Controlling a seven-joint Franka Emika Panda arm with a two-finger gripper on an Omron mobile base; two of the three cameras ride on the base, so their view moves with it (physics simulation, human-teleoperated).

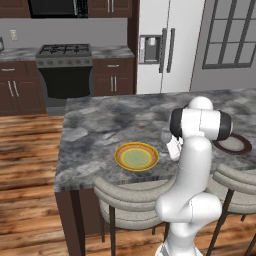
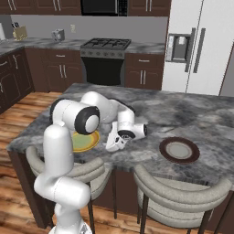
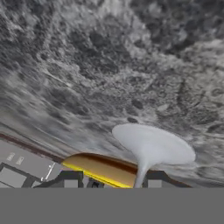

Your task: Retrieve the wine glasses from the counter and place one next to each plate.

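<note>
**Glass foot over the island, beside the yellow plate**

Grey marbled stone of the island counter point(image 1: 100, 125) spreads across the middle of both base views, with a black stove point(image 1: 65, 70) and dark cabinets along the back wall and a white fridge point(image 2: 201, 45) at the upper right of the right base view.

My gripper point(image 2: 115, 145) sits low over the counter at the centre of the right base view, just right of the yellow-orange plate point(image 1: 136, 156). From the left base view my own arm covers most of it.

My hand view gives what the base views do not: a wine glass point(image 3: 151, 148) at lower centre, its round foot and stem rising between my finger tips, which stand open around the stem. The yellow plate's rim runs just beside it at the lower left.

The brown-rimmed plate point(image 2: 179, 149) lies well apart, at the right of the right base view.
</note>
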